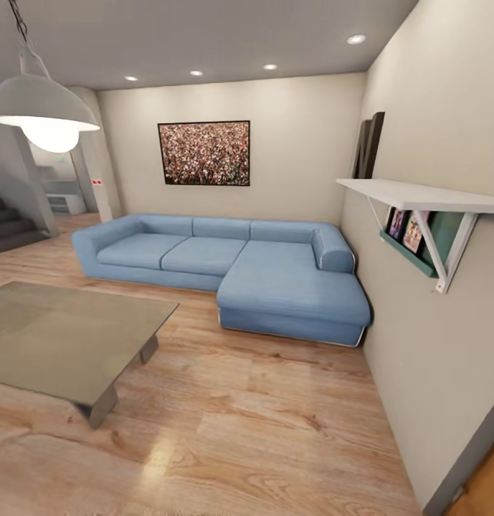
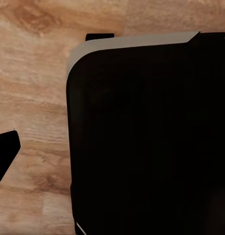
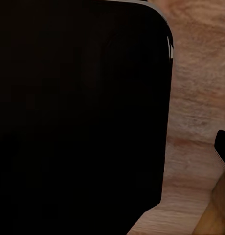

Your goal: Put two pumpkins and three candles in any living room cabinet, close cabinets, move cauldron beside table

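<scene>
1. Table (image 1: pixel 67 337), low with a glossy top, stood at eight o'clock on the wood floor (image 1: pixel 261 430).
2. Blue sofa (image 1: pixel 232 265) sat at twelve o'clock, against the wall.
3. Whether either gripper was open or closed could not be told.

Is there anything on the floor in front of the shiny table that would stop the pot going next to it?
Nothing visible does: the wood floor beside the table looks bare. The sofa sits farther back. No pot can be seen here.
</scene>
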Robot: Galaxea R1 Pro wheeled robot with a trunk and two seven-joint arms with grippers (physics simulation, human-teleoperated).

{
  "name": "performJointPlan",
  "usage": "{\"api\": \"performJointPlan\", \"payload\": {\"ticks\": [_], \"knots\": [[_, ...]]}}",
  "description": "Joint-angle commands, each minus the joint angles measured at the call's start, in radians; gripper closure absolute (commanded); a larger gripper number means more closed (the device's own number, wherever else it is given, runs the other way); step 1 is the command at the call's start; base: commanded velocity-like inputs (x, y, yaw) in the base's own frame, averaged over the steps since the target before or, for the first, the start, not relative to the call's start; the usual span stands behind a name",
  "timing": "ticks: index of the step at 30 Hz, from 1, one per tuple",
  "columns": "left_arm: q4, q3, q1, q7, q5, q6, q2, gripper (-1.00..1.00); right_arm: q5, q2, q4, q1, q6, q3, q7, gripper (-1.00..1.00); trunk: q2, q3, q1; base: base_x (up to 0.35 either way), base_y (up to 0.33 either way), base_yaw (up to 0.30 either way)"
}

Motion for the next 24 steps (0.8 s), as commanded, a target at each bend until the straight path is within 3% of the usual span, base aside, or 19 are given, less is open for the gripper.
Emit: {"api": "performJointPlan", "payload": {"ticks": [1,24], "knots": [[0.001,-0.001,-0.001,0.0,-0.001,-0.004,0.0,-1.0,0.0,0.0,0.0,0.0,-0.003,0.0,0.0,-1.0,-0.001,-0.001,0.0,0.0,0.0,0.281],[0.001,0.004,-0.001,0.0,0.003,-0.019,0.0,-1.0,0.0,0.0,0.0,0.0,-0.039,0.0,0.001,-1.0,-0.001,-0.012,0.0,0.0,0.0,0.281]]}}
